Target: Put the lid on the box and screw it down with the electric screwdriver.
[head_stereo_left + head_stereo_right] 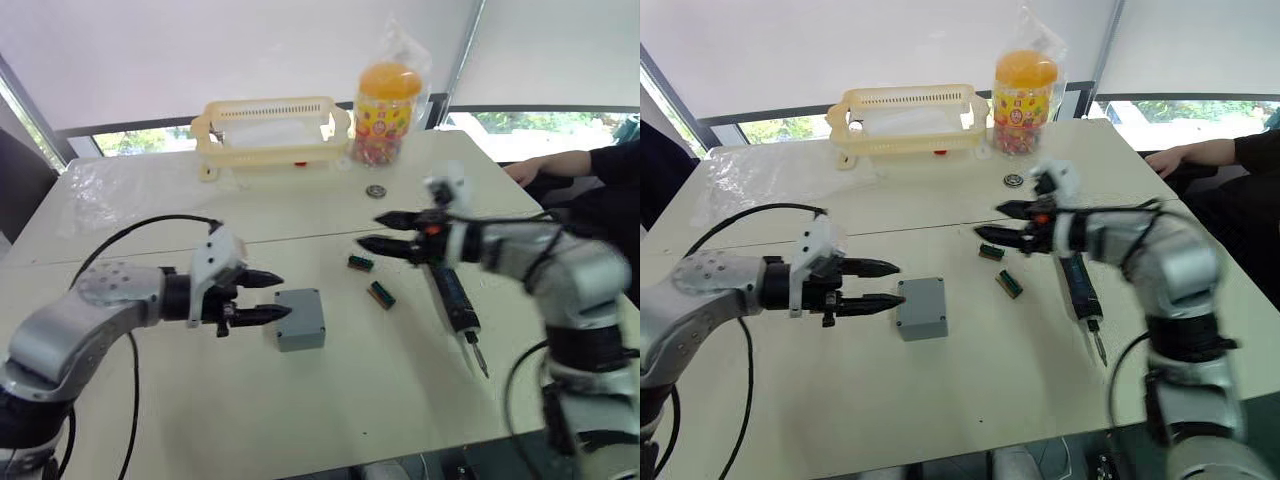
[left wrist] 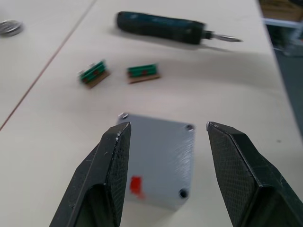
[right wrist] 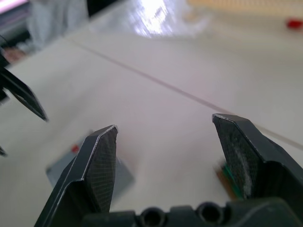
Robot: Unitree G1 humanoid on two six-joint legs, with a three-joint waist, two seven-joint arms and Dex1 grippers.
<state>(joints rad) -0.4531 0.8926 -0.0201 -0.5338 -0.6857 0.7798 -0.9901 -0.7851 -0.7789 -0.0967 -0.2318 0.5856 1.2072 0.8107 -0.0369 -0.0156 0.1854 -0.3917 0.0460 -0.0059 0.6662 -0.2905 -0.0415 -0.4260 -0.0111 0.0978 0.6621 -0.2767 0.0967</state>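
Left wrist view gives you the best read on progress: the lid [image 2: 158, 156] already sits on the box [image 1: 300, 320], flush, with small holes at its corners, and whether screws are in them you cannot tell. The box lies low in the middle of the left eye frame. Your left gripper [image 1: 262, 297] hangs just left of it, fingers spread and empty, tips close to its near edge but apart from it. Your right gripper [image 1: 385, 232] is right of centre, also spread and holding nothing. The screwdriver [image 1: 455, 303] lies flat on the table [image 1: 380, 400] at centre right, below that gripper, bit toward the lower right corner. So the lidding looks done; picking up the screwdriver and driving the corners is probably what is left.

Two small green blocks [image 1: 371, 279] lie between box and screwdriver. The table is pale and smooth. At the top of the frame stand a yellow basket [image 1: 272, 130] and an orange-capped jar [image 1: 386, 113], with windows behind. A person's hand [image 1: 545, 168] rests at the right edge.
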